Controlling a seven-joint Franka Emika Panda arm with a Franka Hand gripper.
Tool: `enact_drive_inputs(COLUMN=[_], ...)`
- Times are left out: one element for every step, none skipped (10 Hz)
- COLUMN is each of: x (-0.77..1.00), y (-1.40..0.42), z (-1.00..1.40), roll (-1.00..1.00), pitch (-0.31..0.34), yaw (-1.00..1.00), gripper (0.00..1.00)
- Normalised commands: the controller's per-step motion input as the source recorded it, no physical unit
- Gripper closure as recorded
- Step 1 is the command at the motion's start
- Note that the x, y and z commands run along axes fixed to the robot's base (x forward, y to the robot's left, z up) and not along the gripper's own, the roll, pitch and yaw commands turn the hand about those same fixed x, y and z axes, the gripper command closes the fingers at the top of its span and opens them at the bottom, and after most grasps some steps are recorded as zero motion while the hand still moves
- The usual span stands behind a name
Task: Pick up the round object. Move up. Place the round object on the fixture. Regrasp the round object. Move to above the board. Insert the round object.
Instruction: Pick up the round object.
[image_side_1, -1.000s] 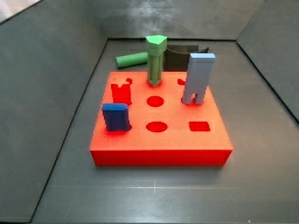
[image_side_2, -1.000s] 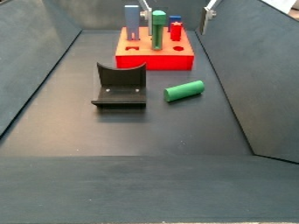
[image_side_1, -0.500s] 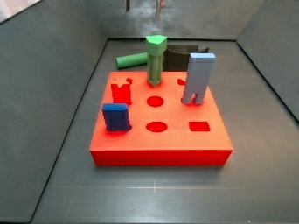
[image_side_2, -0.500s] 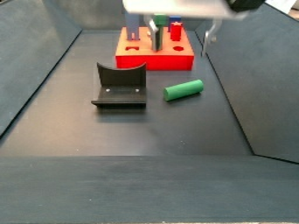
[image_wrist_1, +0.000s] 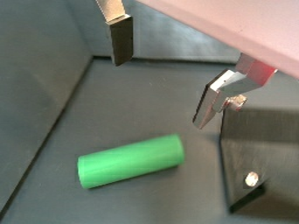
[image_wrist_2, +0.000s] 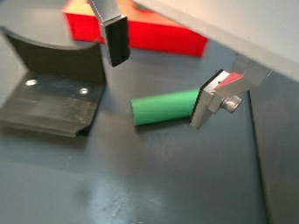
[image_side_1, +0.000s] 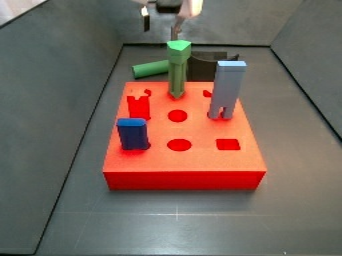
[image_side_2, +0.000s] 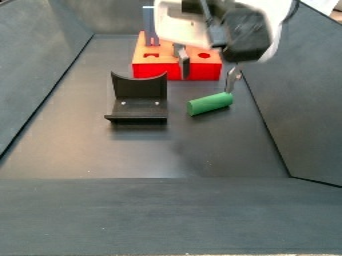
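The round object is a smooth green cylinder (image_side_2: 210, 103) lying on its side on the dark floor, between the fixture (image_side_2: 136, 97) and the wall. It also shows in both wrist views (image_wrist_1: 131, 162) (image_wrist_2: 166, 108) and behind the board in a side view (image_side_1: 150, 69). My gripper (image_side_2: 206, 72) hangs open and empty above it, with nothing between its silver fingers (image_wrist_1: 119, 39). It shows in both wrist views (image_wrist_1: 160, 92) (image_wrist_2: 158, 93) and at the top of a side view (image_side_1: 170, 18). The red board (image_side_1: 181, 150) lies beyond.
On the board stand a green peg with a faceted top (image_side_1: 178, 68), a grey-blue square peg (image_side_1: 229, 88) and a short blue block (image_side_1: 131, 133). The fixture (image_wrist_2: 47, 96) sits close beside the cylinder. Sloped grey walls surround the floor.
My gripper has come down from the top of the side views towards the green cylinder. The cylinder, fixture and board have not moved.
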Motion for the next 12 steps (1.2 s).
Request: enact_drive_inputs(x=[-0.09, -0.09, -0.09, -0.09, -0.03, 0.00, 0.00, 0.01, 0.19, 0.09, 0.07, 0.03], y=[-0.05, -0.06, -0.08, -0.15, -0.14, -0.12, -0.09, -0.07, -0.04, 0.00, 0.00, 0.00], z=[-0.59, -0.55, -0.48, -0.37, -0.23, -0.13, -0.08, -0.18, -0.33, -0.47, -0.46, -0.46], roll=[-0.08, -0.09, -0.13, -0.17, -0.23, -0.26, -0.29, -0.30, -0.31, -0.25, -0.22, -0.25], pitch=[-0.224, -0.236, -0.250, -0.251, -0.181, -0.131, -0.093, 0.000, 0.100, 0.114, 0.200, 0.163], yaw=[-0.97, -0.95, -0.91, -0.83, -0.77, -0.75, -0.74, -0.65, -0.51, -0.29, -0.23, -0.20], gripper=[0.00, 0.00, 0.00, 0.00, 0.00, 0.00, 0.00, 0.00, 0.00, 0.00, 0.00, 0.00])
